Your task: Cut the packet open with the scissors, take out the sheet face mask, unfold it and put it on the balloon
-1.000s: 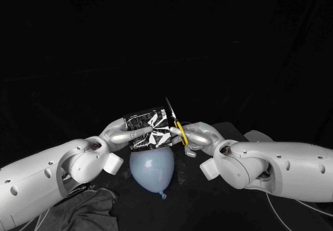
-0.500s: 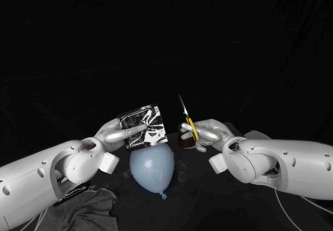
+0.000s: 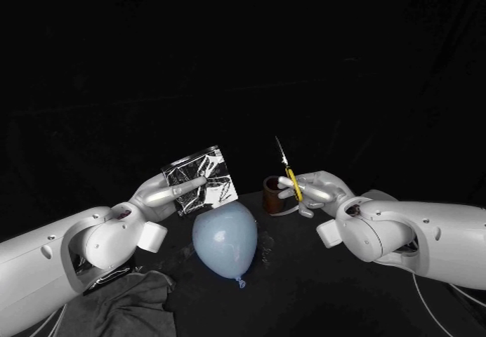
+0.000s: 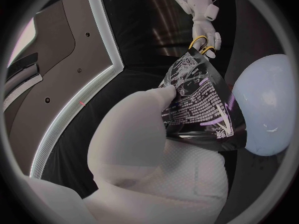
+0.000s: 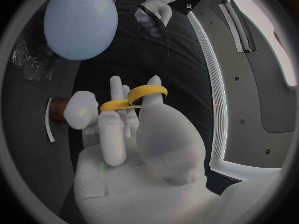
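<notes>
My left hand (image 3: pixel 160 194) pinches a shiny dark packet (image 3: pixel 199 179) by its left side and holds it up, tilted, above the pale blue balloon (image 3: pixel 225 239) lying on the table. In the left wrist view the printed packet (image 4: pixel 198 100) hangs between my left hand (image 4: pixel 140 134) and the balloon (image 4: pixel 264 104). My right hand (image 3: pixel 321 189) grips the yellow-handled scissors (image 3: pixel 288 168), blades pointing up, a clear gap to the right of the packet. The yellow handle loops (image 5: pixel 134 97) sit around the fingers of my right hand (image 5: pixel 140 134).
A brown cylindrical holder (image 3: pixel 273 196) stands just left of my right hand, beside the balloon. A dark crumpled cloth (image 3: pixel 126 302) lies at the near left. Crumpled clear film (image 5: pixel 31 59) lies on the table by the balloon (image 5: pixel 81 22).
The scissors have drawn away from the packet to the right and come down slightly. My left hand has carried the packet left and slightly up, so a gap has opened between them.
</notes>
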Controlling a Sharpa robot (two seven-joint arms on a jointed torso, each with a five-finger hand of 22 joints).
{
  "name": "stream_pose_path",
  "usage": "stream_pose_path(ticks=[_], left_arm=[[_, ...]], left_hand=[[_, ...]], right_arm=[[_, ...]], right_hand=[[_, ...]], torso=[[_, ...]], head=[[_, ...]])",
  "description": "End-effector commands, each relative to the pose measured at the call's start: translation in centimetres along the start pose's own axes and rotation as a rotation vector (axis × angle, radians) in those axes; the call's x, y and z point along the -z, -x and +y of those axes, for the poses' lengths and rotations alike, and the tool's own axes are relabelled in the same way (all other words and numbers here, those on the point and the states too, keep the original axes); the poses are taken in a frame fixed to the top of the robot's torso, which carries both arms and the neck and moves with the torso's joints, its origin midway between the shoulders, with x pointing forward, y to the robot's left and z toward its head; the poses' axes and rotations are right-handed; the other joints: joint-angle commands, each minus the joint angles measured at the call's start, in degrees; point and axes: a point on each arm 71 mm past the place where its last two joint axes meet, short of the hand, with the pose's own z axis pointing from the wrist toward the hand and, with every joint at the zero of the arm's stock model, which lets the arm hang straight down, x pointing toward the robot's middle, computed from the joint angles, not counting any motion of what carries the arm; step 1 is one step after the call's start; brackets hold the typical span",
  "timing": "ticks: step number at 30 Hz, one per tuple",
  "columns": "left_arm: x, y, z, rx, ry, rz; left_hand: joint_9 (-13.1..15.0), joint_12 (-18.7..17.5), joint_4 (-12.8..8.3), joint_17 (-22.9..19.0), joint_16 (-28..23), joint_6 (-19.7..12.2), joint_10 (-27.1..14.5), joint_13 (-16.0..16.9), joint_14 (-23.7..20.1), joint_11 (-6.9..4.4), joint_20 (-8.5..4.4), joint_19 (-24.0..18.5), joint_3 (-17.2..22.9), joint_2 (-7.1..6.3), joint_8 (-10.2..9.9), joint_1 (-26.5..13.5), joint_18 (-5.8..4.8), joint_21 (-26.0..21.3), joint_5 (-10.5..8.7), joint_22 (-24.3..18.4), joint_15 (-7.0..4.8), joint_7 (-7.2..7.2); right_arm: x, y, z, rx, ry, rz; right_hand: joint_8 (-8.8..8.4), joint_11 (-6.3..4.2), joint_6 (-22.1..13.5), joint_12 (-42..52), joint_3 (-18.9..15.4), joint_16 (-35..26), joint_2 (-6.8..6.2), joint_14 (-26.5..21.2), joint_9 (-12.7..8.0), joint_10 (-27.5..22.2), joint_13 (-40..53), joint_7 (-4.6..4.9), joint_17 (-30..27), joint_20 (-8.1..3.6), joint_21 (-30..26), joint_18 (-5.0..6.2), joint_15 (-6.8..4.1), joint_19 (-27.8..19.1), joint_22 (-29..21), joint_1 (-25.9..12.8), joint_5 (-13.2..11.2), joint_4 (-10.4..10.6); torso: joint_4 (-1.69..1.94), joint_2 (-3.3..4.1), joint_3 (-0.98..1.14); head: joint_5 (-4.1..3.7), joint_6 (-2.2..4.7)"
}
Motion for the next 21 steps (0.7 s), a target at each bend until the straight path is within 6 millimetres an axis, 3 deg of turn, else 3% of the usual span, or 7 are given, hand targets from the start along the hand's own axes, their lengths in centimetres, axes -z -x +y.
stream_pose_path(ticks=[1, 6, 11, 13, 19, 21], left_arm=[[0.5, 0.2, -0.3, 0.066, -0.035, 0.009], [1.9, 1.0, 0.0, 0.088, -0.031, -0.002], [3.7, 1.9, 0.7, 0.115, -0.019, -0.015], [4.7, 2.4, 1.1, 0.124, -0.010, -0.021], [7.2, 3.6, 1.8, 0.139, 0.012, -0.030], [8.2, 4.1, 2.1, 0.145, 0.020, -0.039]], left_hand=[[8.53, 0.33, -0.30, 0.08, -0.29, -0.06, -0.23, 0.01, -0.01, -0.17, 0.19, -0.07, 0.12, 0.36, 0.17, -0.05, 0.74, -0.34, 0.18, 0.00, 0.04, 0.34], [8.55, 0.34, -0.33, 0.10, -0.29, -0.06, -0.20, 0.02, 0.01, -0.18, 0.19, -0.05, 0.12, 0.36, 0.17, -0.10, 0.74, -0.33, 0.18, 0.01, 0.04, 0.35], [8.59, 0.37, -0.38, 0.13, -0.27, -0.02, -0.13, 0.03, 0.08, -0.18, 0.18, 0.00, 0.09, 0.34, 0.19, -0.22, 0.75, -0.30, 0.17, 0.02, 0.03, 0.36], [8.59, 0.37, -0.38, 0.13, -0.27, -0.02, -0.13, 0.03, 0.08, -0.18, 0.18, 0.00, 0.09, 0.34, 0.19, -0.22, 0.75, -0.30, 0.17, 0.02, 0.03, 0.36], [8.76, 0.44, -0.53, 0.27, -0.16, 0.11, 0.15, 0.06, 0.41, -0.24, 0.15, 0.23, -0.02, 0.35, 0.27, -0.65, 0.78, -0.17, 0.17, 0.08, -0.05, 0.34], [8.81, 0.45, -0.56, 0.30, -0.13, 0.15, 0.22, 0.07, 0.49, -0.27, 0.14, 0.29, -0.07, 0.34, 0.30, -0.76, 0.78, -0.15, 0.17, 0.09, -0.07, 0.32]], right_arm=[[0.0, -0.1, 0.0, 0.006, 0.018, 0.028], [0.0, -0.1, -0.1, 0.012, 0.020, 0.028], [-0.2, 0.1, -0.2, 0.016, 0.019, 0.024], [-0.3, 0.2, -0.4, 0.018, 0.017, 0.022], [-0.4, 0.3, -0.6, 0.020, 0.014, 0.018], [-0.5, 0.3, -0.7, 0.021, 0.013, 0.018]], right_hand=[[-0.15, -2.11, -0.10, -0.24, -1.26, -0.10, 3.03, 4.15, -0.05, 2.49, 0.04, -0.15, 6.86, -0.04, -0.30, -0.02, -0.07, -0.34, 0.04, 3.64, 0.15, -0.43], [-0.15, -2.11, -0.10, -0.24, -1.26, -0.10, 3.03, 4.15, -0.05, 2.49, 0.04, -0.15, 6.86, -0.04, -0.30, -0.02, -0.07, -0.34, 0.04, 3.64, 0.15, -0.43], [-0.15, -2.11, -0.10, -0.24, -1.26, -0.10, 3.03, 4.15, -0.05, 2.49, 0.04, -0.15, 6.86, -0.04, -0.30, -0.02, -0.07, -0.34, 0.04, 3.64, 0.15, -0.43], [-0.15, -2.11, -0.10, -0.24, -1.26, -0.10, 3.03, 4.15, -0.05, 2.49, 0.04, -0.15, 6.86, -0.04, -0.30, -0.02, -0.07, -0.34, 0.04, 3.64, 0.15, -0.43], [-0.22, -2.08, -0.15, -0.38, -1.28, -0.15, 3.05, 4.09, -0.06, 2.45, 0.03, -0.11, 6.64, -0.03, -0.38, 0.00, -0.05, -0.41, -0.03, 3.74, 0.15, -0.52], [-0.22, -2.08, -0.15, -0.38, -1.28, -0.15, 3.05, 4.09, -0.06, 2.45, 0.03, -0.11, 6.64, -0.03, -0.38, 0.00, -0.05, -0.41, -0.03, 3.74, 0.15, -0.52]], torso=[[0.08, -0.06, -0.01], [0.08, -0.09, -0.06], [0.16, -0.15, -0.18], [0.23, -0.22, -0.26], [0.45, -0.60, -0.57], [0.46, -0.69, -0.56]], head=[[0.84, -0.35], [2.96, -0.70], [5.68, -1.43], [7.81, -2.35], [12.16, -4.86], [13.79, -5.69]])
